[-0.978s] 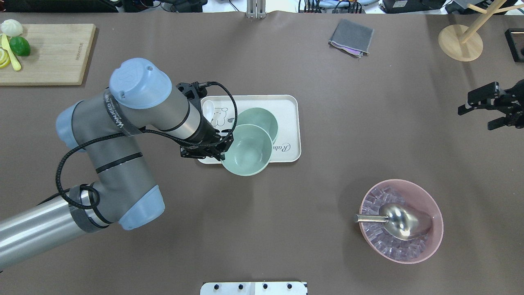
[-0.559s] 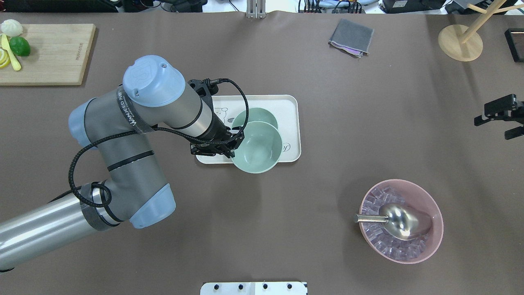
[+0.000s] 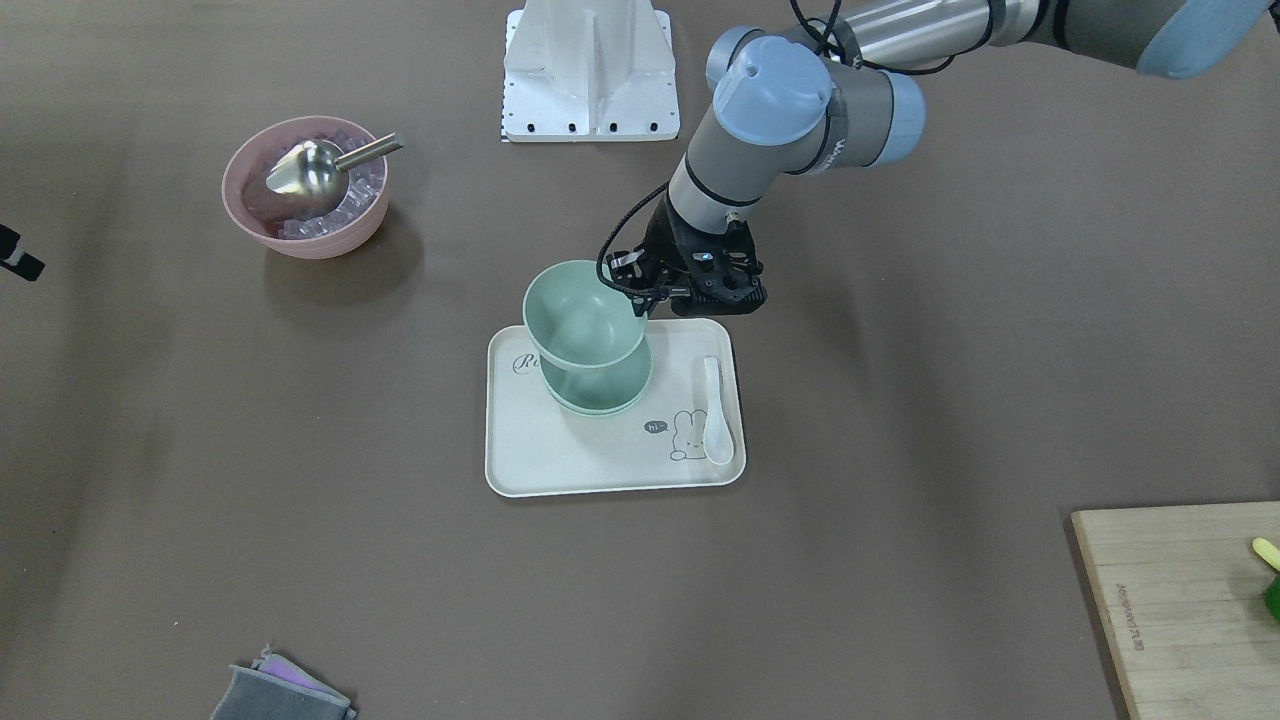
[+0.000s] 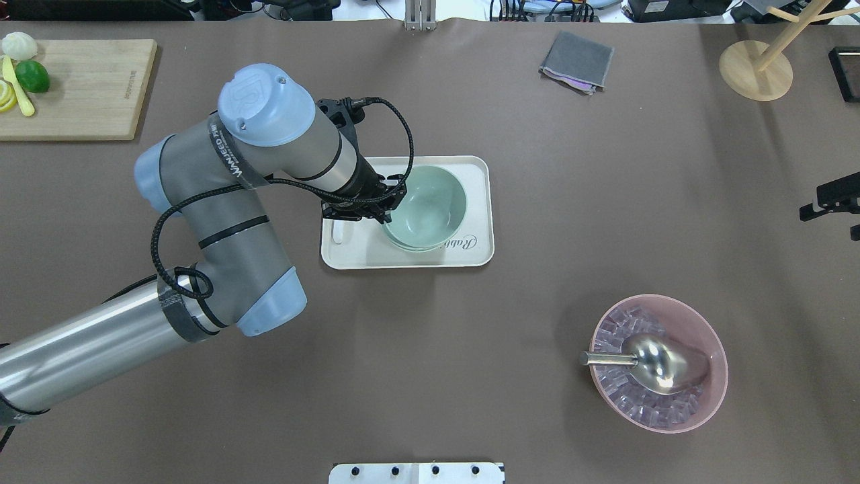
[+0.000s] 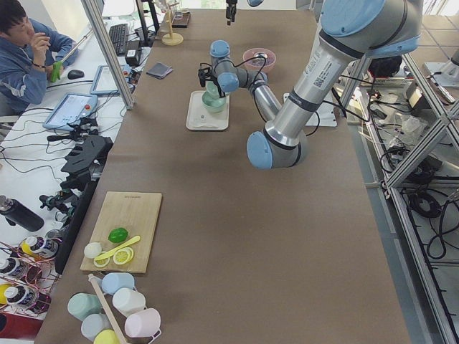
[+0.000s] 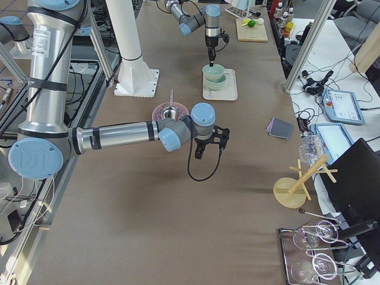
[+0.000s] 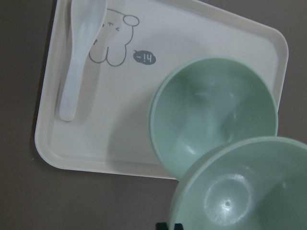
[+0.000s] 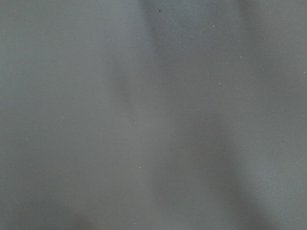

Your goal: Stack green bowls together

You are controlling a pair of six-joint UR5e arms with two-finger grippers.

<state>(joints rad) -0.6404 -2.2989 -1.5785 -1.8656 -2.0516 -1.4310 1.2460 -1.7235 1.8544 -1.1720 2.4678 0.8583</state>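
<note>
My left gripper (image 4: 390, 207) is shut on the left rim of a pale green bowl (image 4: 430, 205) and holds it just above a second green bowl (image 3: 600, 390) that stands on the cream tray (image 4: 485, 208). In the front view the held bowl (image 3: 583, 315) hangs a little toward the robot from the lower one. The left wrist view shows the held bowl (image 7: 244, 191) overlapping the lower bowl (image 7: 216, 108). I cannot make out a third green bowl on its own. My right gripper (image 4: 828, 226) is open and empty at the table's right edge.
A white spoon (image 3: 715, 410) lies on the tray beside a rabbit drawing. A pink bowl (image 4: 717, 356) of ice with a metal scoop (image 4: 662, 363) stands front right. A cutting board (image 4: 87, 87), a grey cloth (image 4: 576, 60) and a wooden stand (image 4: 756, 70) are at the back.
My left gripper has carried the green bowl away from the robot, from the tray's near edge to over the bowl on the tray. My right gripper has drawn back to the right.
</note>
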